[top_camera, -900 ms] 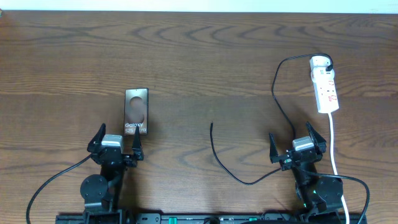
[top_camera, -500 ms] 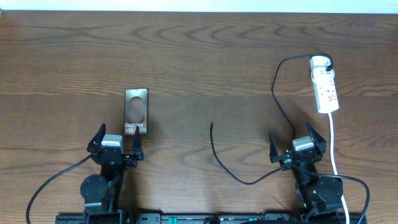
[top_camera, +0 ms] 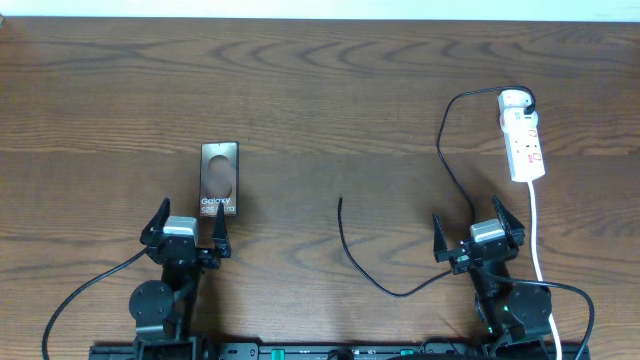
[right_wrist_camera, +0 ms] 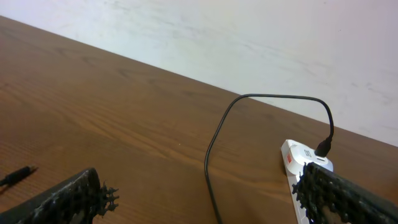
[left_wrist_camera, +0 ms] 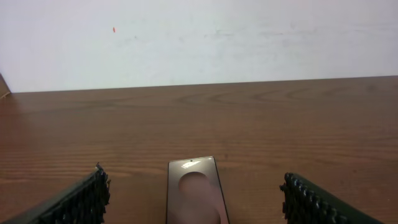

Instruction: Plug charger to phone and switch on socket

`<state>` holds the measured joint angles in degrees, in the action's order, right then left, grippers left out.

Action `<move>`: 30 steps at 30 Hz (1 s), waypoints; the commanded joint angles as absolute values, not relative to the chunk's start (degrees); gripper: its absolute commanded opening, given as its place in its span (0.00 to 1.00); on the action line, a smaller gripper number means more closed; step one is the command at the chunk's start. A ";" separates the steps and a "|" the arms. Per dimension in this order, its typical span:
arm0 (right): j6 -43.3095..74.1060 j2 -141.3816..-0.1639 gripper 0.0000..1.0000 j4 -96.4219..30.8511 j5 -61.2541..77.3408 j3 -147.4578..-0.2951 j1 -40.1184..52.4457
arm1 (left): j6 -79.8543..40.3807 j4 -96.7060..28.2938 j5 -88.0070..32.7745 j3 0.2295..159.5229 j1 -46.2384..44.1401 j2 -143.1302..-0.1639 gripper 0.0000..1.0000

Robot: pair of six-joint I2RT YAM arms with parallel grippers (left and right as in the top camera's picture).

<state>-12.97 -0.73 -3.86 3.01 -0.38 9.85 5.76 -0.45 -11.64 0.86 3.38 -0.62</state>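
Charger (top_camera: 341,215), phone (top_camera: 219,180) unmoved; left pincer (top_camera: 190,213), right pincer (top_camera: 467,210) still wide, empty.

Left gripper (top_camera: 188,230) and right gripper (top_camera: 472,230) hover well above the table (fingers (left_wrist_camera: 78,202) spread wide apart).

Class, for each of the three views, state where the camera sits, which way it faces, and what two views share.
Overhead: above the table, looking straight down; left gripper and right gripper at the bottom.
Left wrist: behind its open fingers, facing the phone and wall.
Right wrist: behind its open fingers, facing the charger cable and socket.
Shared: overhead and left wrist both show the phone.
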 commanded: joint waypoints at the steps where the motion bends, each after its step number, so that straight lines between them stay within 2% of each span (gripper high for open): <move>1: -12.25 -0.32 0.99 -4.14 2.48 -0.32 9.37 | 5.06 -2.96 -11.94 0.25 3.79 -0.30 0.86; 30: -12.25 -0.32 0.99 -4.14 2.50 -0.32 9.37 | 5.04 -1.10 -11.97 0.25 3.79 -0.30 0.86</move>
<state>-12.97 -0.73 -3.86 3.01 -0.38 9.85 5.76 -0.05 -11.66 0.86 3.38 -0.62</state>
